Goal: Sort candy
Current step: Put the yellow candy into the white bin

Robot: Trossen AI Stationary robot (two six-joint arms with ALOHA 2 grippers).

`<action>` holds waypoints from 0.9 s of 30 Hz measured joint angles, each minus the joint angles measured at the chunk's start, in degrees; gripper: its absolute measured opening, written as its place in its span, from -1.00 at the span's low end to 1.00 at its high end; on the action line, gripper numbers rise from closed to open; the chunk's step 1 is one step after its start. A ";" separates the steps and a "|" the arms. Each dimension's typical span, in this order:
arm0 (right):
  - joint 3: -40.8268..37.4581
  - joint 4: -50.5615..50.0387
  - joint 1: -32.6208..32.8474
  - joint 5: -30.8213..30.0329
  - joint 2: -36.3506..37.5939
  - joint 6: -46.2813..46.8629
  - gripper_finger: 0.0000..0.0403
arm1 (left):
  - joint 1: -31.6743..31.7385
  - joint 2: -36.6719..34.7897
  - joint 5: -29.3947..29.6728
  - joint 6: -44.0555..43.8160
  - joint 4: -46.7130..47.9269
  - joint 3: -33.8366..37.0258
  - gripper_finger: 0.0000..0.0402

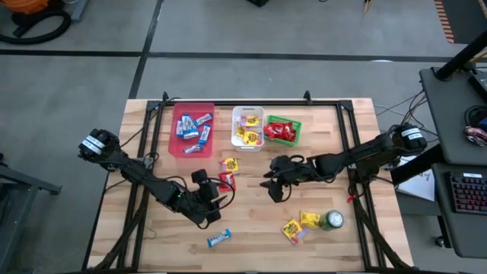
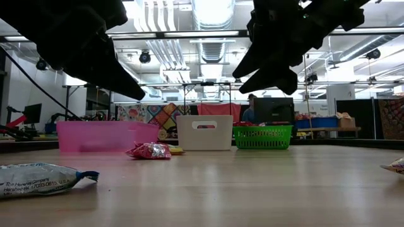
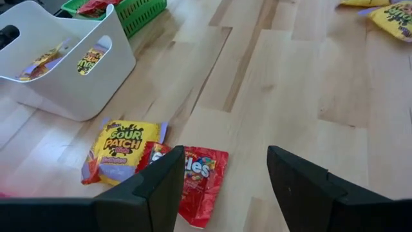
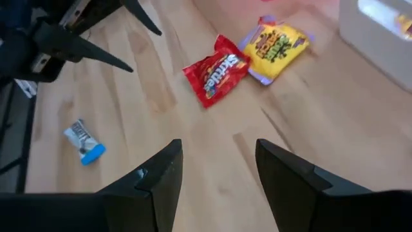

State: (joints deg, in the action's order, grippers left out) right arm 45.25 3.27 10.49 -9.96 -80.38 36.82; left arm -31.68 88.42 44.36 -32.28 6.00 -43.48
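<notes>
- Hovering left gripper (image 1: 216, 199), lower centre, jaws apart, over red packet (image 1: 226, 180) beside yellow packet (image 1: 230, 165).
- I see right gripper (image 1: 275, 186) mid-frame, jaws apart, holding nothing.
- Blue bar (image 1: 219, 240) at bottom; two yellow packets (image 1: 300, 225) lower right by can (image 1: 331, 221).

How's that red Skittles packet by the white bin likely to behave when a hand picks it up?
The red Skittles packet lies flat and crinkled, so it is probably floppy and will sag from a pinch. It looks small and thin, likely light. Its glossy wrapper may slip, and pushing it could drag the yellow packet it touches.
</notes>
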 joint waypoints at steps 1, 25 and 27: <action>0.00 -0.05 0.01 0.35 0.00 0.54 -0.07 | 0.00 0.00 0.00 0.08 0.07 0.00 0.01; 18.06 -53.32 5.65 17.52 -6.01 11.83 -0.07 | 0.00 0.00 0.04 1.19 0.51 0.11 0.01; 20.94 -60.05 7.31 18.82 -8.62 9.46 -0.07 | 0.00 0.00 0.04 1.45 0.51 0.11 0.01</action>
State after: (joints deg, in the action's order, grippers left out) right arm 66.19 -56.79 17.80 8.85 -89.00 46.28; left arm -31.68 88.42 44.40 -30.83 6.50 -43.38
